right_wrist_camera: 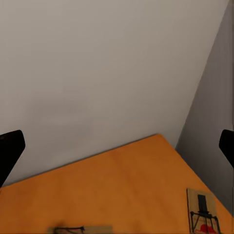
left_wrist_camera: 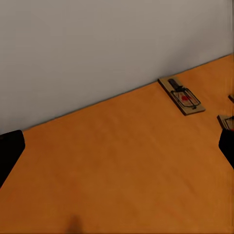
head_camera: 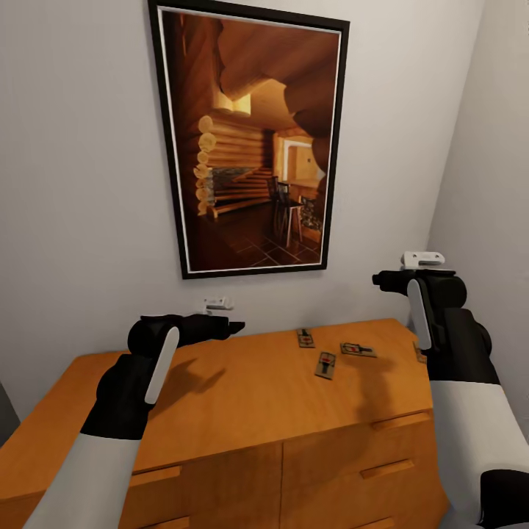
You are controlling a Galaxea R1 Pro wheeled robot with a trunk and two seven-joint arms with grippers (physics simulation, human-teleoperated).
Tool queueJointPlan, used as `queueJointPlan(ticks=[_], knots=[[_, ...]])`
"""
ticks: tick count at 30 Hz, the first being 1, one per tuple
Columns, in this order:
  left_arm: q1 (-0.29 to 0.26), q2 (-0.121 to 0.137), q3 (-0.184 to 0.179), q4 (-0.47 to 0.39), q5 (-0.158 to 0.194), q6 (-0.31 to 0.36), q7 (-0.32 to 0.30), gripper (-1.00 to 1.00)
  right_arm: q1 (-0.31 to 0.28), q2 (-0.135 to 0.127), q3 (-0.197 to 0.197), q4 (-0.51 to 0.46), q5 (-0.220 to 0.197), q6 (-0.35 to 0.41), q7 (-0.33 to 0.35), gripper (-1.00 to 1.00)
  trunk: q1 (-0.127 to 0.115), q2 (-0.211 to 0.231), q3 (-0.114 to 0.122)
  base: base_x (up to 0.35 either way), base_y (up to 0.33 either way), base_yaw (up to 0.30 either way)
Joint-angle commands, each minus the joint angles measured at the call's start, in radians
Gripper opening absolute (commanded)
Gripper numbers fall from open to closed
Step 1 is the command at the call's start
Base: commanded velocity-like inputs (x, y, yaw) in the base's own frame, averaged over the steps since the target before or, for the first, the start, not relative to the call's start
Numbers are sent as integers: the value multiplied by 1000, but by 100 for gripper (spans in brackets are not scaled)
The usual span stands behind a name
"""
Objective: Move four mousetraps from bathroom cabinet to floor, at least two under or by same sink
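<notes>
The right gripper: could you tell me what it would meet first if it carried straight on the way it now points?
Probably the pale wall behind the cabinet. The right gripper points above the cabinet's back edge, over the mousetraps; depth is unclear.

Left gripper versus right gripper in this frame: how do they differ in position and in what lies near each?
The left gripper hovers over the bare left half of the cabinet top; the right gripper hangs nearer the right end, by the corner wall. The mousetraps lie between them, closer to the right gripper. In the head view the right gripper appears higher than the left. Both hold nothing, and both wrist views show fingertips spread wide apart.
</notes>
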Motion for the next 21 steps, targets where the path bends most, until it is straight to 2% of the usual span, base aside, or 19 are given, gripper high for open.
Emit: queueJointPlan(ticks=[1, 21], knots=[[-1, 0, 0, 0, 8, 6, 4, 100, -1, -1, 0, -1, -1, 4, -3, 100, 0, -1, -1, 0, -68, 0], [-1, 0, 0, 3, 8, 6, 6, 100, -1, -7, 0, 0, -1, 4, -3, 100, 0, -1, -1, 0, -16, 0]])
